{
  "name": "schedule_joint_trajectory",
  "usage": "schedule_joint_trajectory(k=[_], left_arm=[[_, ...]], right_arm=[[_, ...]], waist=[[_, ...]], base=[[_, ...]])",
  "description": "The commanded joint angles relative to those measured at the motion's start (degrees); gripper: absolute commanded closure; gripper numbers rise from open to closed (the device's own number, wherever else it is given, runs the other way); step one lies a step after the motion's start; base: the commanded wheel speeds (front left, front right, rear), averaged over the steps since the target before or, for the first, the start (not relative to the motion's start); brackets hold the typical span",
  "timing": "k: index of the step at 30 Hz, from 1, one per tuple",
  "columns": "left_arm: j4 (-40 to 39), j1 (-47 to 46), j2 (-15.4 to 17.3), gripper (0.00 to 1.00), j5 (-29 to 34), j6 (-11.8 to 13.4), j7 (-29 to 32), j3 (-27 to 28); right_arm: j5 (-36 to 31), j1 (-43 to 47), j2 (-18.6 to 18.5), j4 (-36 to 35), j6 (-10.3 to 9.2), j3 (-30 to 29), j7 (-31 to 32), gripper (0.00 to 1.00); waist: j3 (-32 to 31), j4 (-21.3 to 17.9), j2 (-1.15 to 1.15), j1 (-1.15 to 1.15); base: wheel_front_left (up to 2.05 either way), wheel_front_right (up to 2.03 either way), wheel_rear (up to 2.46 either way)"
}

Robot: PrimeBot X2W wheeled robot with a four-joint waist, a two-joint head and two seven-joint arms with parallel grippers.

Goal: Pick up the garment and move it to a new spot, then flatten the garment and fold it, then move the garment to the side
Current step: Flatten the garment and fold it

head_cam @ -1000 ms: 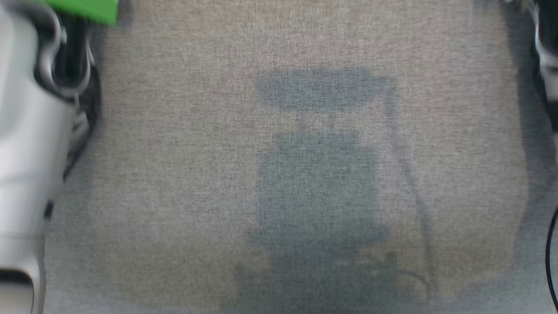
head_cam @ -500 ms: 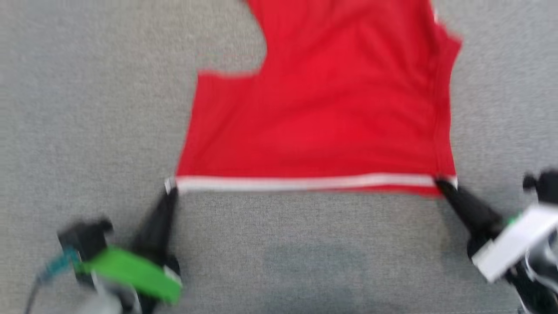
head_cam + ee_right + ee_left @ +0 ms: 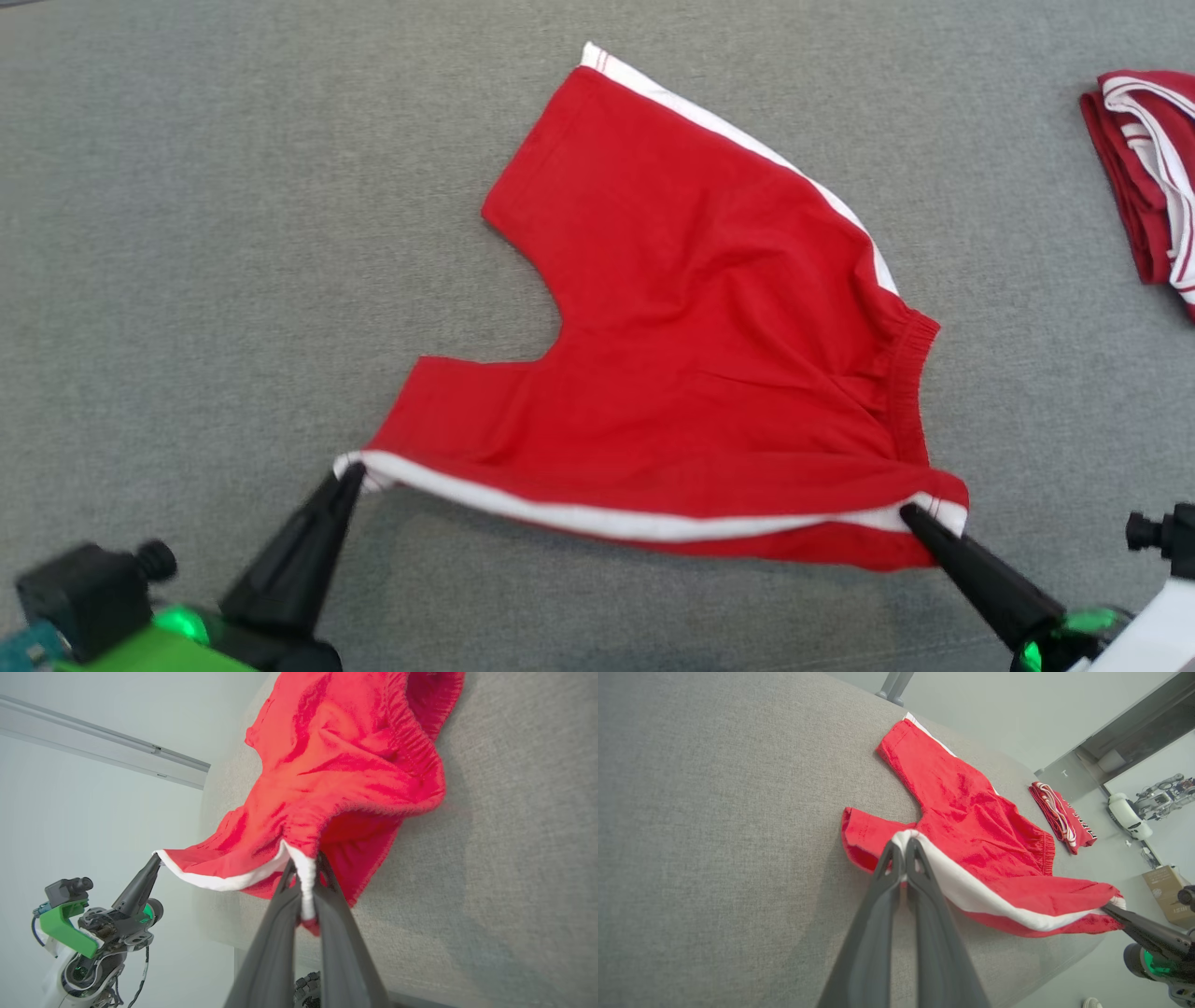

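The white side stripe of the red knit shorts (image 3: 709, 373), taut half a second ago, is now slack between the left gripper (image 3: 350, 474) and right gripper (image 3: 910, 513), each clamped on one end (hem corner, elastic waistband corner). The rest is spread flat towards the far edge of the grey woven tabletop (image 3: 187, 233).

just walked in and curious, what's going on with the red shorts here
The robot holds the red shorts by their near white-striped edge. The left gripper has its jaws shut on the leg-hem corner, the right gripper on the waistband corner. That edge is lifted; the rest lies on the gray cloth surface. A folded red garment sits at the far right.
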Motion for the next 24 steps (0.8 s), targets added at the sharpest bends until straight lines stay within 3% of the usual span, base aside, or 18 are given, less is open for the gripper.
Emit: schedule_joint_trajectory(k=[1, 2, 5, 7, 10, 15, 24], left_arm=[[-2.0, -4.2, 2.4, 1.0, -0.2, 1.0, 2.6, 1.8], [-2.0, -4.2, 2.4, 1.0, -0.2, 1.0, 2.6, 1.8], [-4.3, -12.3, 5.0, 1.0, -2.9, 1.4, 10.2, 3.8], [-2.6, -19.2, 7.1, 1.0, -3.8, 1.4, 16.1, 4.2], [1.2, -30.3, 7.5, 1.0, -5.0, 0.7, 24.0, 3.5], [13.4, -52.0, 5.4, 1.0, -2.7, -2.2, 37.5, -1.2], [29.1, -71.4, 1.5, 1.0, 4.2, -6.3, 48.3, -8.2]], right_arm=[[1.2, -2.8, 0.9, -0.2, 0.04, -0.4, 0.2, 1.0], [1.2, -2.8, 0.9, -0.2, 0.04, -0.4, 0.2, 1.0], [3.2, -7.7, 2.6, 0.8, 0.04, -1.2, 0.2, 1.0], [4.2, -11.1, 3.3, 1.7, 0.04, -1.2, 0.8, 1.0], [5.3, -16.5, 4.6, 4.0, 0.04, -0.5, 1.8, 1.0], [2.6, -27.9, 8.1, 11.4, 0.04, 2.7, 2.2, 1.0], [2.2, -38.9, 12.9, 18.7, 0.04, 9.7, 0.6, 1.0]], waist=[[2.6, -3.9, 0.0, 0.01], [2.6, -3.9, 0.0, 0.01], [4.0, -5.3, 0.0, 0.01], [5.2, -6.3, 0.0, 0.01], [7.6, -8.5, 0.0, 0.01], [11.9, -13.0, 0.0, 0.01], [14.9, -20.0, 0.0, 0.01]], base=[[0.0, 0.0, 0.0], [0.0, 0.0, 0.0], [0.0, 0.0, 0.0], [0.0, 0.0, 0.0], [0.0, 0.0, 0.0], [0.0, 0.0, 0.0], [0.0, 0.0, 0.0]])
